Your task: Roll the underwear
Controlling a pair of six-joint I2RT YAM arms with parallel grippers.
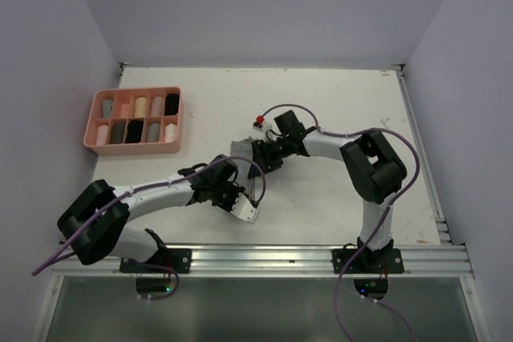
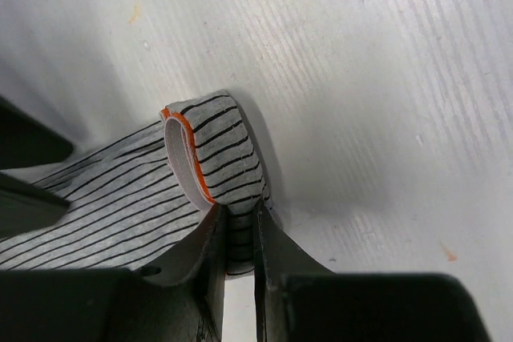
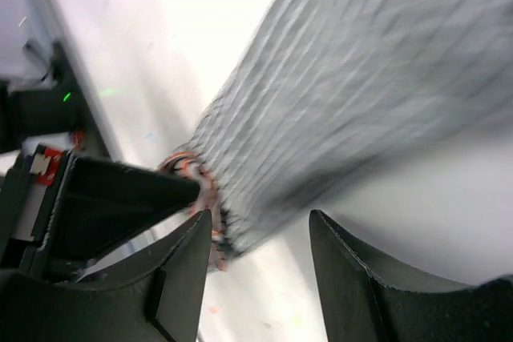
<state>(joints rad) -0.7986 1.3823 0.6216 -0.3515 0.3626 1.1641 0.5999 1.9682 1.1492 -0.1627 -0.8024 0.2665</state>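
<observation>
left end effector (image 2: pixel 239 226) narrow, pinching the striped underwear (image 2: pixel 120 198) by its curled corner; right end effector (image 3: pixel 260 234) wide, fabric end just ahead.

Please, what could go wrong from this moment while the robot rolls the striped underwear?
1. The left gripper pinches only a thin edge of the striped underwear, so the fabric may slip out if it is pulled.
2. The right gripper has its jaws open at the bunched end, so only the left gripper holds that end and it may loosen.
3. Both grippers are close together over the garment, so they might bump.
</observation>
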